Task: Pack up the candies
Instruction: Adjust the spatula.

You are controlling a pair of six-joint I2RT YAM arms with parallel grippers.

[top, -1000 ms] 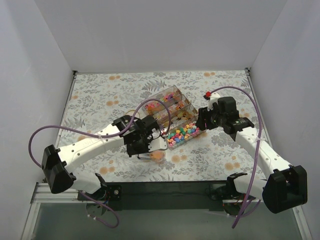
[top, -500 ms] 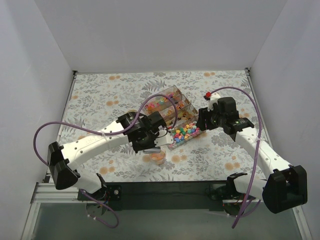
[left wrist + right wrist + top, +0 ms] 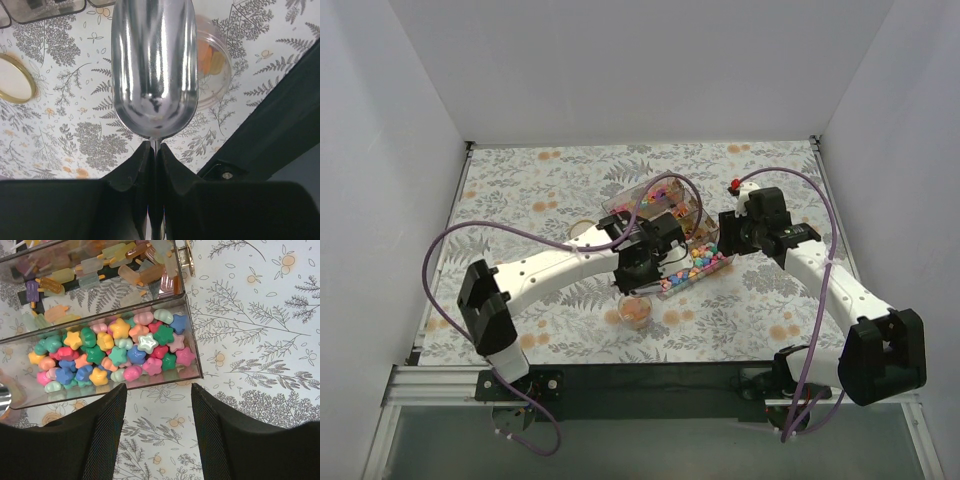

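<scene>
While the left fingers [image 3: 125, 175] clench an empty metal scoop [image 3: 152, 75] at centre frame, the right fingers [image 3: 90, 440] stand parted; dipping the scoop into the star candies [image 3: 115, 352] seems next.

Candies [image 3: 110, 355]: small stars in pink, yellow, blue, green, orange, heaped loose in end compartment of clear box [image 3: 194, 345]; pale lolly-shaped ones in next compartment.

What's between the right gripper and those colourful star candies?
In the right wrist view, only the near wall of the clear box and a strip of fern-print cloth separate the open right gripper from the candies.
</scene>
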